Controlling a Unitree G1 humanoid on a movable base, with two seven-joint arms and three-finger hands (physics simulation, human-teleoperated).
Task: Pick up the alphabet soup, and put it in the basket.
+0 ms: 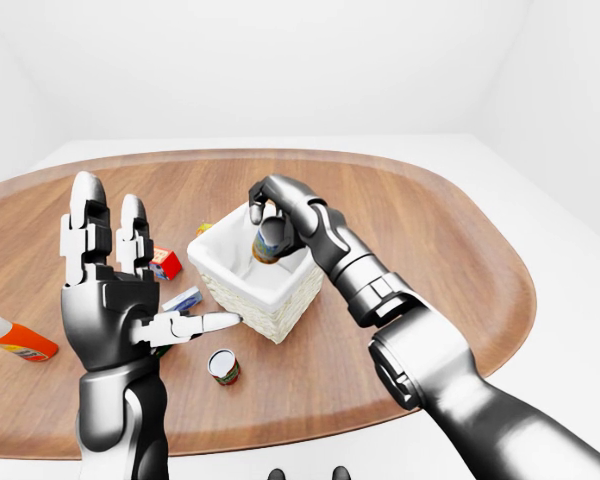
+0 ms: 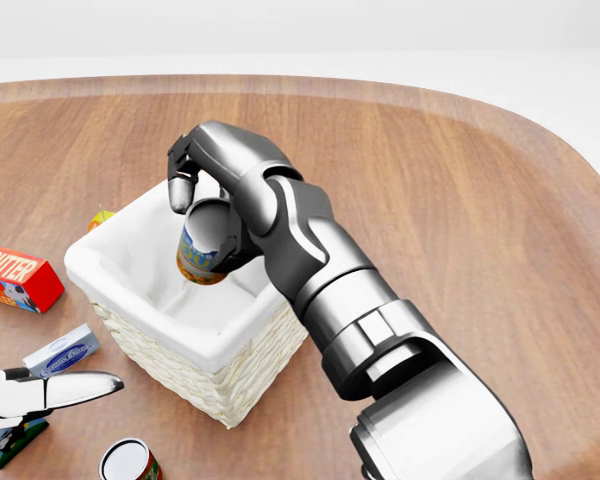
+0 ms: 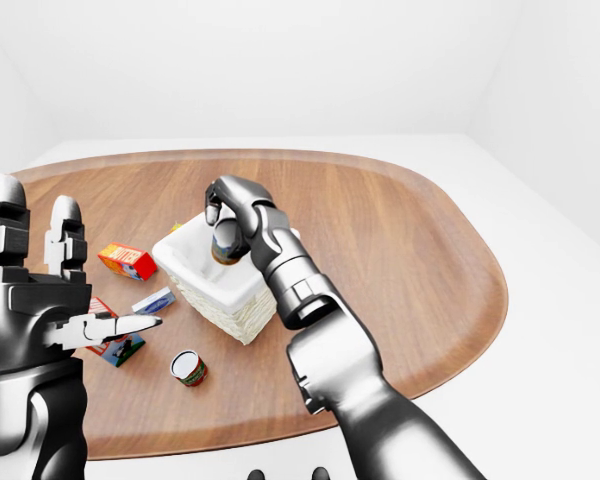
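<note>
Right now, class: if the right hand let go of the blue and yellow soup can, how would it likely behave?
The blue and yellow soup can looks rigid, so it probably keeps its shape. Held tilted by the right hand over the white-lined wicker basket, it would likely drop inside and roll, being cylindrical.

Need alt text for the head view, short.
The robot's right hand holds the alphabet soup can over the open white-lined wicker basket on a wooden table. At the view's left lie a butter box, another can and the left hand's fingertip.
</note>
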